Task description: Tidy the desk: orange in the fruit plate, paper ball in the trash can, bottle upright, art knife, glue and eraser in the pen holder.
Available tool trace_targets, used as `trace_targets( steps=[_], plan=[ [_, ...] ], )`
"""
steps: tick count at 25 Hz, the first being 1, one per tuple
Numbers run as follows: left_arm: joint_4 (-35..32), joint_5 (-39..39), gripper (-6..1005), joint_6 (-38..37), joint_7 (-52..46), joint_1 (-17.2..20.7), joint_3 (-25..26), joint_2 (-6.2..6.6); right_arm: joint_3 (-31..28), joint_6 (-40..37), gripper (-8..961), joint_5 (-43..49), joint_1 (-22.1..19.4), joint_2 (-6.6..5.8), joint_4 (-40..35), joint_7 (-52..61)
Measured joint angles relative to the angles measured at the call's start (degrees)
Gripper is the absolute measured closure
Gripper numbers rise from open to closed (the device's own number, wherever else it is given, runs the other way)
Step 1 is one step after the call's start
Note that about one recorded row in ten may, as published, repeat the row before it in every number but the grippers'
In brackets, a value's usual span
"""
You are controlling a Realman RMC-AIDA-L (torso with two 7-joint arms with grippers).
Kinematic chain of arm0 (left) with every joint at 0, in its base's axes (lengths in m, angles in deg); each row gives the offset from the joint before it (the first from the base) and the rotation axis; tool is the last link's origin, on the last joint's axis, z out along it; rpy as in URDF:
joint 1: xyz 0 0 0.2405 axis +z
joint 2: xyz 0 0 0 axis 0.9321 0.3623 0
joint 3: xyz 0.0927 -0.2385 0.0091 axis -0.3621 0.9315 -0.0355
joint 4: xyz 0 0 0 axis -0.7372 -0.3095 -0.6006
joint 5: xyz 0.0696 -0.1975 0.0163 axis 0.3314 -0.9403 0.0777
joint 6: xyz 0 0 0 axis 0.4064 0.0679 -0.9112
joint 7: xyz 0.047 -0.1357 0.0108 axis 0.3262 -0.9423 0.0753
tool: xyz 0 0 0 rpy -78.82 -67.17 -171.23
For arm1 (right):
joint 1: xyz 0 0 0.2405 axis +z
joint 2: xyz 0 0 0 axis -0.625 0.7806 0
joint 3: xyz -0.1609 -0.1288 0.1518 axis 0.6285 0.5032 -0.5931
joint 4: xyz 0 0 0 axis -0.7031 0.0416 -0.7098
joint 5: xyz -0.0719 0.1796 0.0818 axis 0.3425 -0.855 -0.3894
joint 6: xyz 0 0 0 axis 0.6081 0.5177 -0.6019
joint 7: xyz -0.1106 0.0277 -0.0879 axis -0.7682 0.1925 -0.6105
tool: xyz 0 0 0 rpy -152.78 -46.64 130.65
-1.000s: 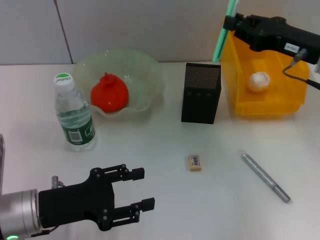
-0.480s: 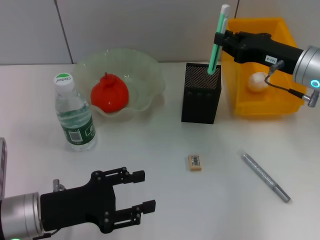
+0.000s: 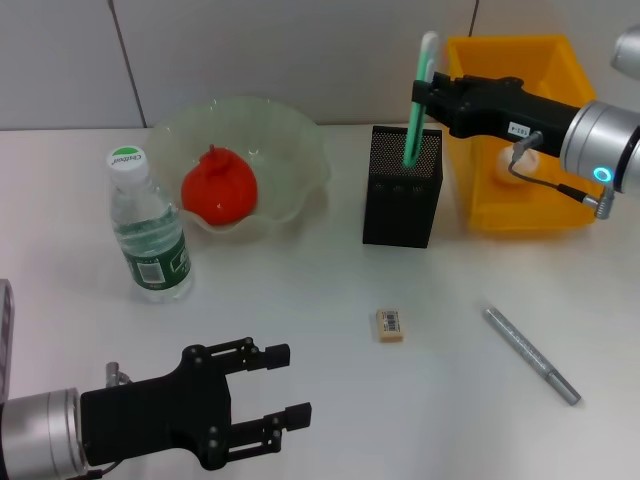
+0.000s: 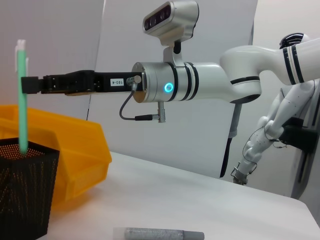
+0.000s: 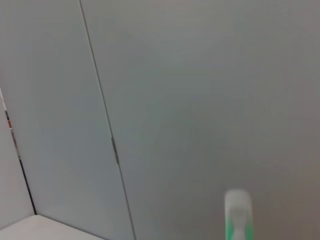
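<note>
Eraser (image 3: 390, 325) — bare white desk (image 3: 300, 300)

Pen holder (image 3: 402, 190) mouth partly blocked: green tool (image 3: 417, 98) stands in it, right gripper (image 3: 424, 92) and arm stretch above trash can (image 3: 560, 205), so access from the right is closed. Eraser (image 3: 389, 324) lies on open table (image 3: 300, 300), clear all round; silver pen (image 3: 530, 354) well apart. Bottle (image 3: 148, 228) just beside fruit plate (image 3: 300, 150), gap looks tight. Left gripper (image 3: 280, 385) occupies near-left table, jaws apart.

A white sticker (image 4: 116, 82) on the right gripper (image 4: 31, 85) reads "103-4".
</note>
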Motion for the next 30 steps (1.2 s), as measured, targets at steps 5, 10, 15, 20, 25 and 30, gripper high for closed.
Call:
trace_targets(
  steps=[5,10,15,20,25,30],
  plan=[
    [0.0,0.0,325,0.0,-0.3,0.0,0.0,0.00,0.0,0.0,667,-0.9,-0.1,0.17,-0.2,-0.5],
    [0.0,0.0,325,0.0,-0.3,0.0,0.1,0.10,0.0,-0.7,574,-1.6,-0.5,0.17,-0.1,-0.5],
    [0.0,-0.3,324,-0.1,-0.4,0.0,0.1,0.16,-0.3,-3.4,407,-2.1,-1.0,0.15,0.2,-0.5],
    [0.0,-0.5,324,-0.1,-0.4,0.1,0.1,0.18,-0.6,-9.6,172,-3.4,-2.7,0.08,2.2,0.9],
    [0.0,-0.5,324,0.2,-0.3,0.4,0.1,0.15,-0.6,-21.7,131,-3.1,-7.2,-0.39,8.4,1.0],
    [0.0,-0.5,324,0.8,-0.4,0.7,0.1,0.11,0.0,-31.3,132,2.6,-9.7,-3.84,11.0,1.1]
  ],
)
